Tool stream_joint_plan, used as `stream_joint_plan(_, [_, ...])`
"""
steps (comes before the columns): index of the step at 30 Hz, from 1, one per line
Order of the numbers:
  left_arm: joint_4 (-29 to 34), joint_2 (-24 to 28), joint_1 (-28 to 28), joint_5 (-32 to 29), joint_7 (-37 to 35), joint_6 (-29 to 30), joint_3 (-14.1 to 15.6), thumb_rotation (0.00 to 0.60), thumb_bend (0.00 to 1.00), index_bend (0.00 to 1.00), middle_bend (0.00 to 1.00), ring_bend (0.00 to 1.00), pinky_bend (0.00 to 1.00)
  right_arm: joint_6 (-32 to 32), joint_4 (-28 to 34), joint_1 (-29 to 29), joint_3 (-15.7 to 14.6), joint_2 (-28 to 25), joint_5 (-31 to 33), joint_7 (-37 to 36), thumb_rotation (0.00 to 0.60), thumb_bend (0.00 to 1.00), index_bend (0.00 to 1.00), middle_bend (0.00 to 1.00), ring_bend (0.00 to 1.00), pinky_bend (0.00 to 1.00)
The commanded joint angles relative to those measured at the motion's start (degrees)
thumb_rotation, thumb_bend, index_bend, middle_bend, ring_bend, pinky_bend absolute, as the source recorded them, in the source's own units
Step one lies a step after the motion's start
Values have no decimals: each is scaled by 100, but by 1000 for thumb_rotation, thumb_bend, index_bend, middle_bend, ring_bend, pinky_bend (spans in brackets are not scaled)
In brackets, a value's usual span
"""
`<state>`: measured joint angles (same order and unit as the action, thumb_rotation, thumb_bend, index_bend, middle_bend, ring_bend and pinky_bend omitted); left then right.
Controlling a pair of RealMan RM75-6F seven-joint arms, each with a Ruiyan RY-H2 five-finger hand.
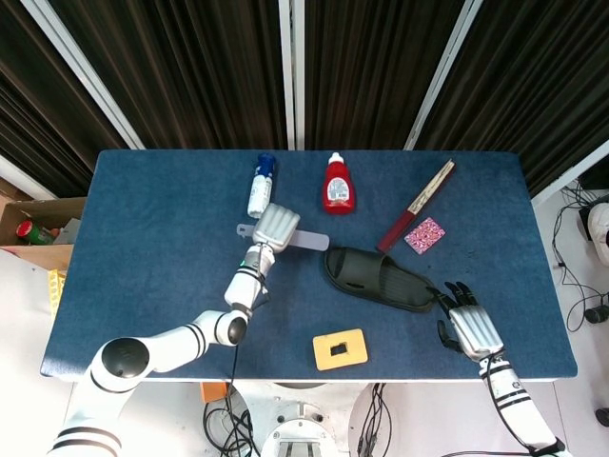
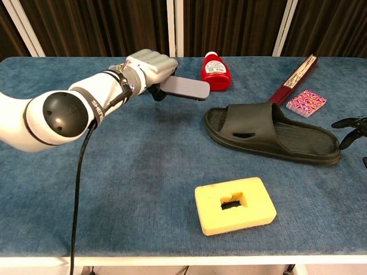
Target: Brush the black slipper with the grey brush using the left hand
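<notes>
The black slipper [image 1: 377, 277] [image 2: 269, 133] lies flat on the blue table, toe end pointing left. My left hand [image 1: 272, 227] [image 2: 150, 65] grips the grey brush [image 1: 304, 240] [image 2: 186, 89] by its handle. The brush head sticks out to the right, held above the table and clear to the left of the slipper's toe. My right hand [image 1: 472, 328] rests open near the slipper's heel at the table's right front; only its fingertips [image 2: 350, 122] show in the chest view.
A yellow sponge [image 1: 340, 348] [image 2: 235, 205] lies near the front edge. A red bottle [image 1: 337, 184] [image 2: 215, 71] and a white spray can [image 1: 259, 187] lie at the back. A folded fan [image 1: 417, 205] [image 2: 296, 77] and a pink patterned card [image 1: 424, 234] [image 2: 305, 102] lie at the back right.
</notes>
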<state>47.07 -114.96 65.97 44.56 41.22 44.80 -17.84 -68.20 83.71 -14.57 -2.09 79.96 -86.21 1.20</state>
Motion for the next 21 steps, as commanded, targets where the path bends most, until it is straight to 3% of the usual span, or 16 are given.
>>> stream_joint_plan(1, [400,170,-64,-55,-184,53,-175,600,687,1000,1000,1000,1000,-4,4,-1,2,-1,-1,3,600,640,130,289,44,0])
stream_joint_plan(4, [938,304,-116,56,-539,10,-259,600,687,1000,1000,1000,1000,11,12,-3,4,-5,17,21,600,642,130,289,44,0])
stream_joint_plan(9, [1321,297,-84,341,-712,49,-146,600,687,1000,1000,1000,1000,16,41,-4,4,-8,28,47,600,643,130,289,44,0])
stream_joint_plan(21, [644,-141,22,189,-627,-211,114,600,686,1000,1000,1000,1000,48,7,-27,6,-10,28,-10,600,644,130,289,44,0])
